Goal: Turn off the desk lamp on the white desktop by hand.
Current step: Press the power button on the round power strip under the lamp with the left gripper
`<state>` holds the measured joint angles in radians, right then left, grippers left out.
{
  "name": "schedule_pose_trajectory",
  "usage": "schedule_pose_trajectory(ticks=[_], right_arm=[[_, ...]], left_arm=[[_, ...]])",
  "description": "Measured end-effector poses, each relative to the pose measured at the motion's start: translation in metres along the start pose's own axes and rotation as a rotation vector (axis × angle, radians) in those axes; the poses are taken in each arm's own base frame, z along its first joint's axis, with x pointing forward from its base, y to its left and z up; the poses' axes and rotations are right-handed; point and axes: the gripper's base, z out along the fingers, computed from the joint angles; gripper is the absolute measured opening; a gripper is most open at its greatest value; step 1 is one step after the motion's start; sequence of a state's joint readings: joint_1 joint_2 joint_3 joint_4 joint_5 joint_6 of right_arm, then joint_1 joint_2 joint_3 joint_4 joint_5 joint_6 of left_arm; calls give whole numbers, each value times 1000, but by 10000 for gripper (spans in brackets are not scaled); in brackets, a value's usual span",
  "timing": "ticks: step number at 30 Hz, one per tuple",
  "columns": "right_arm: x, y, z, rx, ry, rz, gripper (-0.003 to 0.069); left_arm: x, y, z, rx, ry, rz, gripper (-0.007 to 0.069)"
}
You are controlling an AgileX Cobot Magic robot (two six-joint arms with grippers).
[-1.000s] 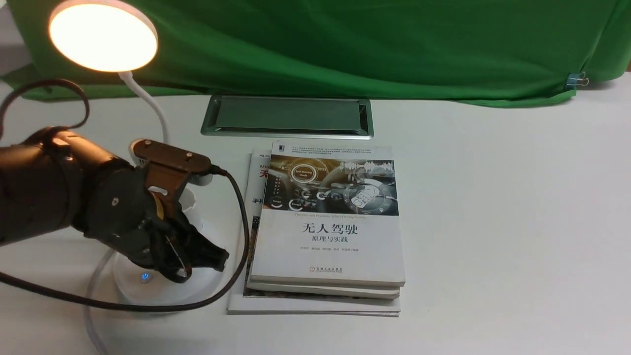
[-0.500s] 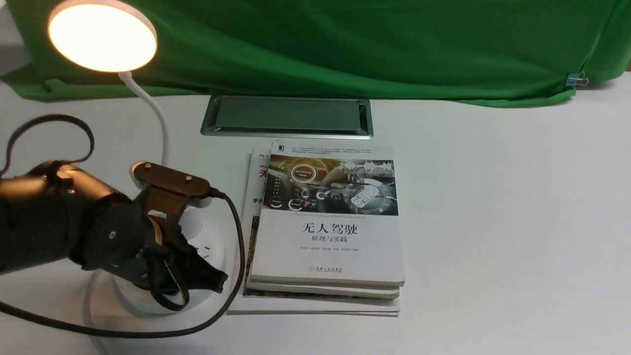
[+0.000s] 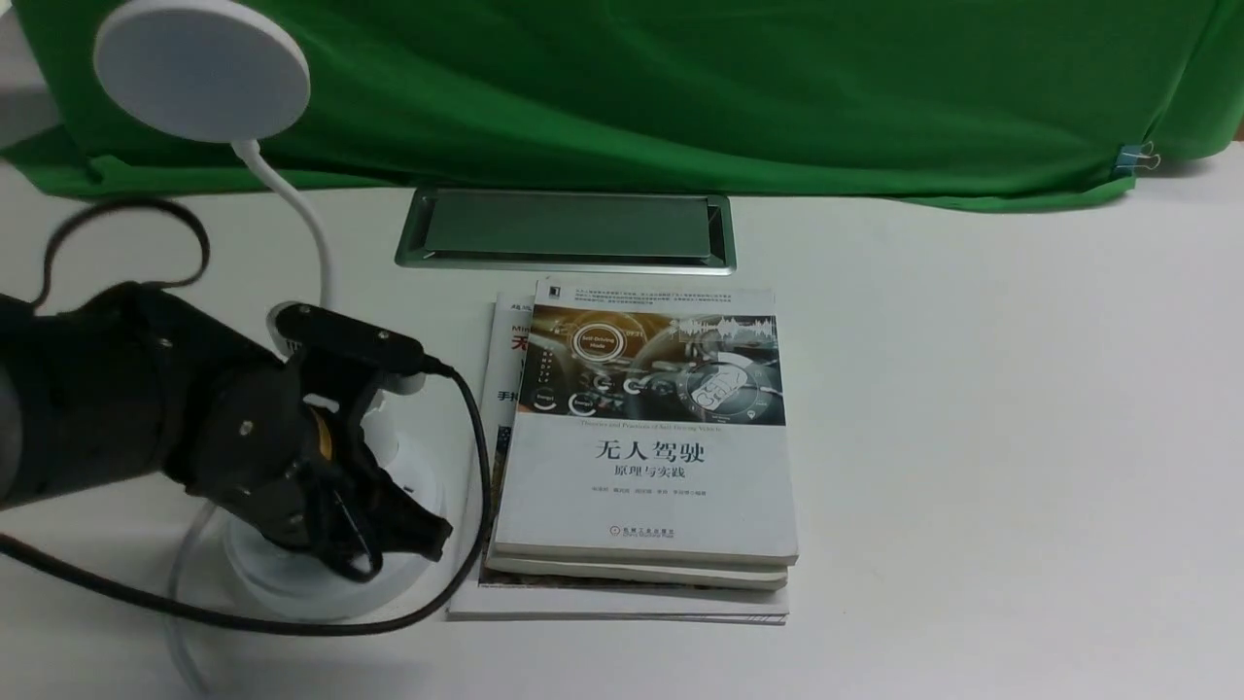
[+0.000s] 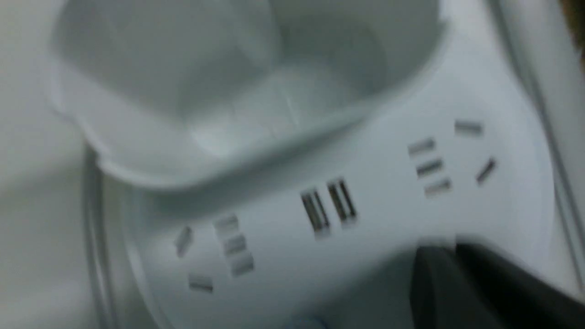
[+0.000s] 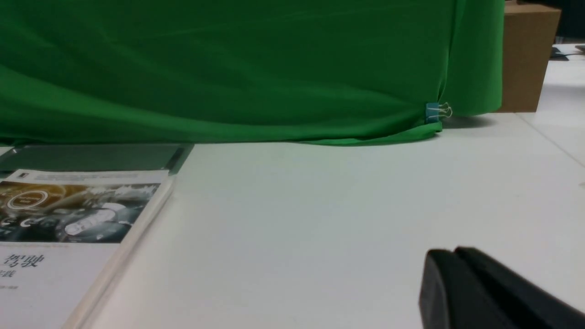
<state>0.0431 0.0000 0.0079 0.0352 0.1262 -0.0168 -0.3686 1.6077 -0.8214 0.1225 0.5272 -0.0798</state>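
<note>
1. The desk lamp (image 3: 202,70) stands on the 9 o'clock side of the worktop (image 3: 972,437). Its disc head is up at about 11 o'clock and unlit, and its round base (image 3: 282,583) is down at about 8 o'clock, just beside the stack of books (image 3: 646,437) at the centre
2. The left gripper (image 3: 420,530), a black jointed hand, sits low over the base with its fingers bunched and pointing toward 3 o'clock. It grasps nothing, and I cannot tell whether it is fully clenched or whether a fingertip touches the base. The buttons are hidden beneath it
3. The left wrist view is blurred. It shows the cup holder (image 4: 219,82) and the sockets (image 4: 327,208) very close, with one dark finger at the frame's edge
4. With the head dark, the switch-off looks done, so the step in hand is probably coming off the button. To do it well, lift straight up and do not slide across the base, since a second touch could relight the lamp
5. The black cable (image 3: 483,476) loops round the base from 3 o'clock to 6 o'clock. Rise slowly so it neither snags nor tugs the lamp toward the books
6. Of the right gripper (image 5: 480,292) only a dark corner shows, over bare worktop on the 3 o'clock side. I cannot tell its state, and it need not move
</note>
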Motion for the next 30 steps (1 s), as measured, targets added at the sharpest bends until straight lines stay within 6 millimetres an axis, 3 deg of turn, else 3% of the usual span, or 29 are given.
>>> schedule_pose_trajectory(ticks=[13, 24, 28, 30], right_arm=[[0, 0, 0, 0, 0, 0, 35], [0, 0, 0, 0, 0, 0, 35], [0, 0, 0, 0, 0, 0, 35], [0, 0, 0, 0, 0, 0, 35]], left_arm=[[-5, 1, -18, -1, -42, -5, 19], [-1, -1, 0, 16, -19, -22, 19], [-5, 0, -11, 10, -23, -26, 19], [-8, 1, -27, 8, -58, -32, 19]])
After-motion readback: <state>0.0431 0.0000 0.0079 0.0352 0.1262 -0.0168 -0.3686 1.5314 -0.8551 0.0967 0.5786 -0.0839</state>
